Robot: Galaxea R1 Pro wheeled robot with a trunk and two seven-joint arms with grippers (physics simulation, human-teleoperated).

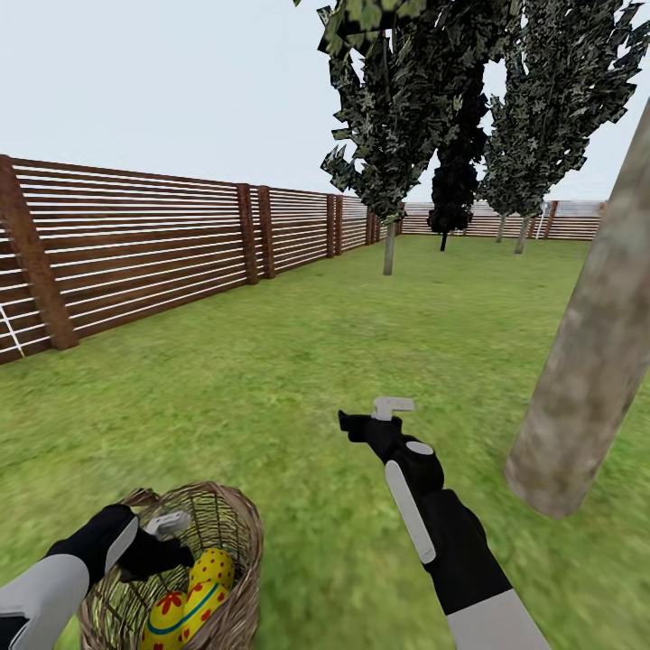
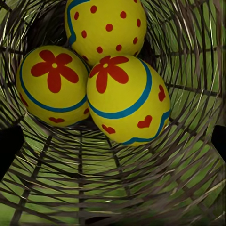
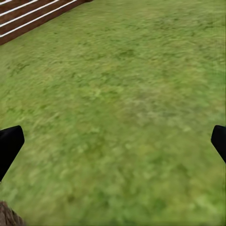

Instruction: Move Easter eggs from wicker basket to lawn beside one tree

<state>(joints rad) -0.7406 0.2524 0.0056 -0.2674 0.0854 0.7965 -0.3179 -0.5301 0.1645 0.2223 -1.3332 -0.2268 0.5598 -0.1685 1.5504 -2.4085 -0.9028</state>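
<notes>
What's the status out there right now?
Left tool open, inside wicker basket. Three Easter eggs unlifted. Right tool open, empty, over lawn. Tree close, path clear.

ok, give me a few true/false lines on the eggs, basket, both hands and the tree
1. All three eggs are in the wicker basket. True.
2. The right hand holds an egg. False: it is open and empty, over bare lawn.
3. The left hand is at the basket's rim, pointing inside. True.
4. The basket leans against the thick trunk. False: grass lies between them.
5. One egg has red dots, two have red flowers. True.
</notes>
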